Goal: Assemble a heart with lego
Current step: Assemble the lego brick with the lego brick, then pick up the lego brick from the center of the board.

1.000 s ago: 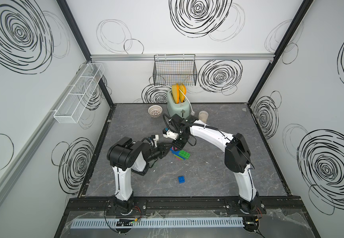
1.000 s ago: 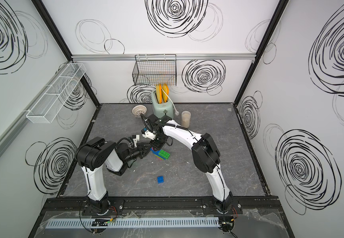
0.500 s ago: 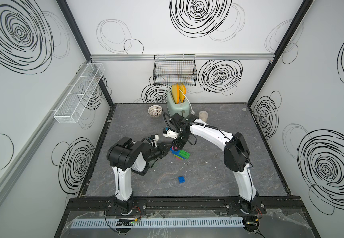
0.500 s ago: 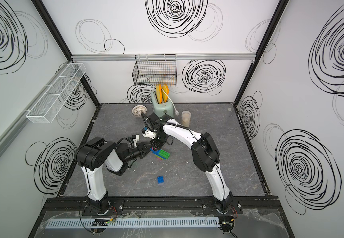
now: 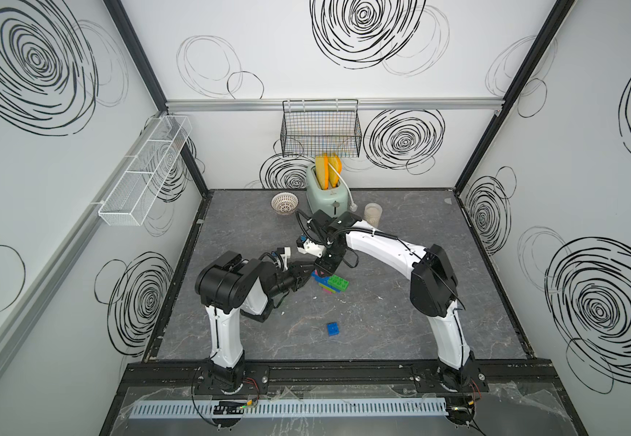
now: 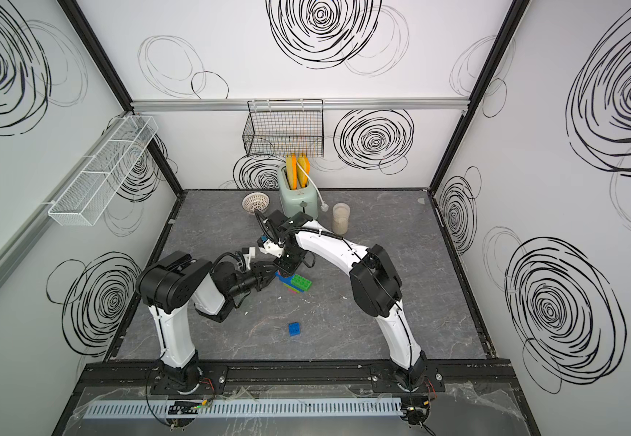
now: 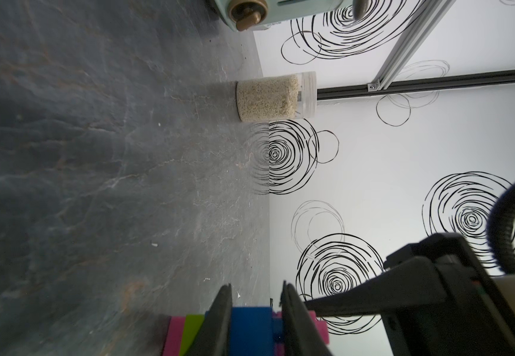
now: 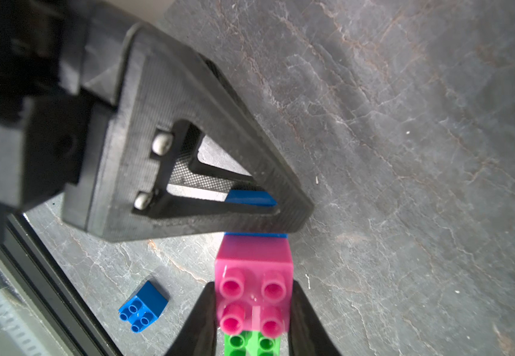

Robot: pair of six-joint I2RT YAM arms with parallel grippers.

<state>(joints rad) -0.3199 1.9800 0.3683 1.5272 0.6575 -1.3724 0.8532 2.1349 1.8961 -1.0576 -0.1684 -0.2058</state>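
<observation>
As we grip the heart (image 5: 332,284), a stepped clump of blue, pink, lime & green bricks, L gripper (image 7: 255,296) clamps its blue, R gripper (image 8: 253,286) its pink.

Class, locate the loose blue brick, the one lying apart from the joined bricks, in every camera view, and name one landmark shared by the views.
Both top views: the loose blue brick lies alone on the table, nearer the front rail than the heart.
Left wrist: not in it.
Right wrist: studs showing, apart from the heart's pink brick.
Shared landmark: the heart, seen in all four views.
</observation>
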